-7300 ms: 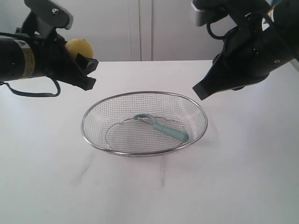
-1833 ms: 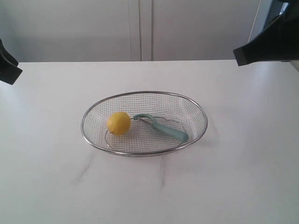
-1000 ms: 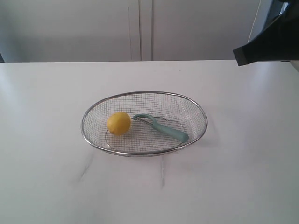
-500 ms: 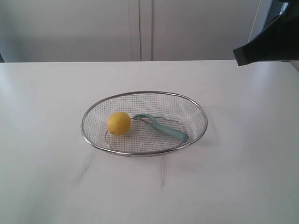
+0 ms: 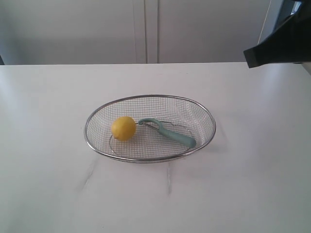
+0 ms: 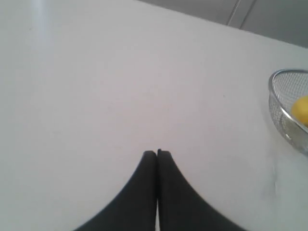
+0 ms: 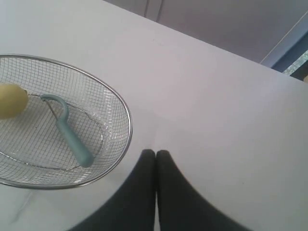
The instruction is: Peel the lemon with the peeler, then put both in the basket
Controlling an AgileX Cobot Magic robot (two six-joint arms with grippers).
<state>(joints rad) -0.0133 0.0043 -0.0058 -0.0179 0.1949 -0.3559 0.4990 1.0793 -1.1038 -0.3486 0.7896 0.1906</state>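
The white table point(image 5: 48, 184) fronts pale cabinet doors point(image 5: 97, 29). The lemon point(image 5: 123, 128) and the peeler point(image 5: 170, 133) lie in the basket point(image 5: 150, 95). The left gripper point(image 6: 157, 153) and the right gripper point(image 7: 155, 152) are pressed closed, empty.

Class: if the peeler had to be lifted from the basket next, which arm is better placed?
Likely the right: the peeler lies in the basket's right half, handle toward that side, near the shut right end effector. The left end effector, also shut, sees only the basket's rim and lemon.

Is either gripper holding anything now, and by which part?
Nothing is held. The left gripper and right gripper are shut, empty; lemon and peeler lie in the basket.
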